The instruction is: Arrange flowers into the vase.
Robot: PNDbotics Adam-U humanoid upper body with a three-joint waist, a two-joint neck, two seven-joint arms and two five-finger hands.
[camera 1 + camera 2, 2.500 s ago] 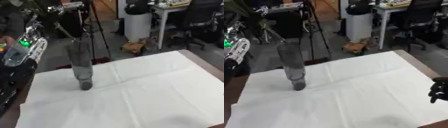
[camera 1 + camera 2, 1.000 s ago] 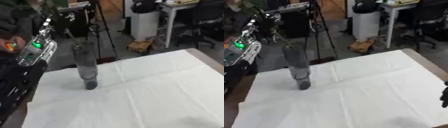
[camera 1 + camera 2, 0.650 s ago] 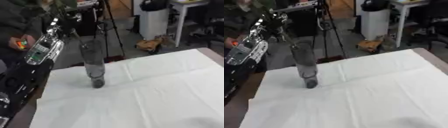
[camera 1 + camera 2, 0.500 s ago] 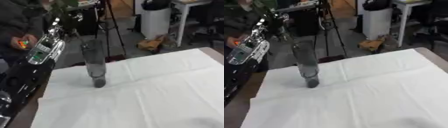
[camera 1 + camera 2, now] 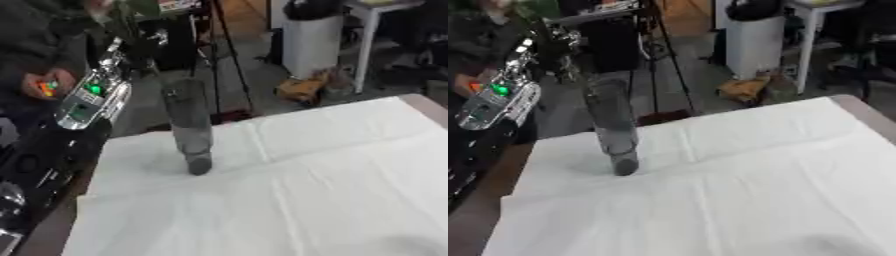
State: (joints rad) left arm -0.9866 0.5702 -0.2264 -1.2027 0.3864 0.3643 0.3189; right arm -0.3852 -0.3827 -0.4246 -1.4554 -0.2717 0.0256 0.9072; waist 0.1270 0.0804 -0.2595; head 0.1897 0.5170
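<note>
One vase (image 5: 190, 126), unmoved since earlier.

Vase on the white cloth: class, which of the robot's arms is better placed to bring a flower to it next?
Probably left. The left arm is raised just left of the vase, with green foliage near its upper end, though a grip cannot be made out. The right hand shows in neither view.
</note>
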